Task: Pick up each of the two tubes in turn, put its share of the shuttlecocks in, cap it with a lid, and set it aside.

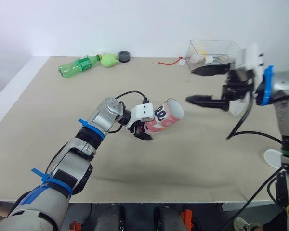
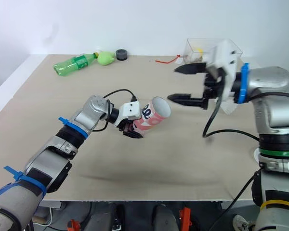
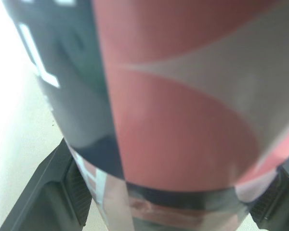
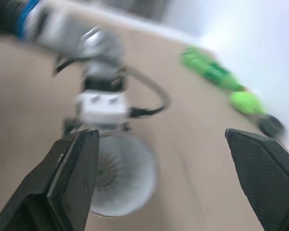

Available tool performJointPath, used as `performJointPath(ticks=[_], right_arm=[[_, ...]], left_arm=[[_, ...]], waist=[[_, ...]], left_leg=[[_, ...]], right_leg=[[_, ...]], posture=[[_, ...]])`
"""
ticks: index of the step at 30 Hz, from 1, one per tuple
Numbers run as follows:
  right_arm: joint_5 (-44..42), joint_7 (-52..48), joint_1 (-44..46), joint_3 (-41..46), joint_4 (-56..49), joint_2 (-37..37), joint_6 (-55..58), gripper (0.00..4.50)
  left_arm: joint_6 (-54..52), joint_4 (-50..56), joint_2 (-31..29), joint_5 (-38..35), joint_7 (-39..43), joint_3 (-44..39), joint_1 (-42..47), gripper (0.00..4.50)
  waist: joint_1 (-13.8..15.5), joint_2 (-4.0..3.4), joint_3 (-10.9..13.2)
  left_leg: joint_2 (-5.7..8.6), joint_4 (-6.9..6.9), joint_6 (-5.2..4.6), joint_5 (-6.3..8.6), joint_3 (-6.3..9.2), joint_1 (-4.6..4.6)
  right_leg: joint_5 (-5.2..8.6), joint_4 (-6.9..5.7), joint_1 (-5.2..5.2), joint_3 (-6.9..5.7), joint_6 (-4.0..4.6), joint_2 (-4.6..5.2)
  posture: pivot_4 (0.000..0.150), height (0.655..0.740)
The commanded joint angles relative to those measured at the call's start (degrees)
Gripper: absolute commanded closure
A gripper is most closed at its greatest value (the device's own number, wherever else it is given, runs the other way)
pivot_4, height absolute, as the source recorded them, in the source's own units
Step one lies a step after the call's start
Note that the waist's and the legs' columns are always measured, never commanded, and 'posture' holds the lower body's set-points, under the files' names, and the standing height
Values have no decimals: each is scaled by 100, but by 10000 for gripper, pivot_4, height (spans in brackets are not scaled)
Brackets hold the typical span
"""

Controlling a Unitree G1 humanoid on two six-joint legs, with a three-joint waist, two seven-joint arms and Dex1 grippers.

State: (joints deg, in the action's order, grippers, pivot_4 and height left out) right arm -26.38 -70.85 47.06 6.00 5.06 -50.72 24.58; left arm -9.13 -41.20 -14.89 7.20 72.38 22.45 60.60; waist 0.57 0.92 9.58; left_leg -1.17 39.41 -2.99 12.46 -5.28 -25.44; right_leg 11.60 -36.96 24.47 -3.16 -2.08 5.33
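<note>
Centre of the frame, the tube (image 1: 164, 117) hangs tilted above the table (image 1: 135, 163), its open mouth aimed to the right, and the left gripper (image 1: 143, 131) is clamped around its lower end. In the right wrist view something white and feathery sits down inside the mouth, likely a shuttlecock (image 4: 116, 173). Just right of the mouth, the right gripper (image 1: 190, 85) hovers, fingers spread wide, nothing between them. Risks now: the tube leans mouth-sideways, so tipping any further could spill what's inside. The grip is low, so a nudge from the right fingers could twist the tube loose. Box (image 1: 231, 48) upper right, bottle (image 1: 79, 66) upper left.
</note>
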Motion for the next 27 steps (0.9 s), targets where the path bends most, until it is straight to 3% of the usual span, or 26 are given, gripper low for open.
performJointPath(ticks=[1,6,11,20,27], right_arm=[[-4,771,-404,694,348,-141,419,276],[470,2461,-1548,1400,792,115,592,276],[733,3178,-1983,1435,1227,562,173,276],[1378,3734,-1316,1076,3081,1005,-1208,276],[1404,4215,-842,1162,3733,1185,-1576,276]], left_arm=[[6,42,-24,-1,-31,-30,-9,8465],[-1,72,-17,-2,-6,-15,-10,8465],[28,40,-30,22,2,1,14,8465],[-64,161,-32,4,9,-1,-45,8465],[-190,343,-90,-9,19,-2,-143,8465]], waist=[[-1,0,0],[5,-1,0],[-17,-13,-5],[-19,-16,-3],[-18,-15,-3]], left_leg=[[0,0,0,0,-1,0],[0,-1,0,0,-3,0],[-1,-6,-1,-1,-12,4],[4,-3,-6,-9,-19,5],[7,-9,-8,-7,-18,5]], right_leg=[[0,0,0,1,0,0],[-1,-2,3,2,-2,0],[-3,-3,8,13,-12,-8],[4,-1,5,30,-53,-10],[-4,-1,5,34,-39,-11]], posture=[[1500,7400],[1500,7400],[1500,7400],[1500,7400],[1500,7400]])
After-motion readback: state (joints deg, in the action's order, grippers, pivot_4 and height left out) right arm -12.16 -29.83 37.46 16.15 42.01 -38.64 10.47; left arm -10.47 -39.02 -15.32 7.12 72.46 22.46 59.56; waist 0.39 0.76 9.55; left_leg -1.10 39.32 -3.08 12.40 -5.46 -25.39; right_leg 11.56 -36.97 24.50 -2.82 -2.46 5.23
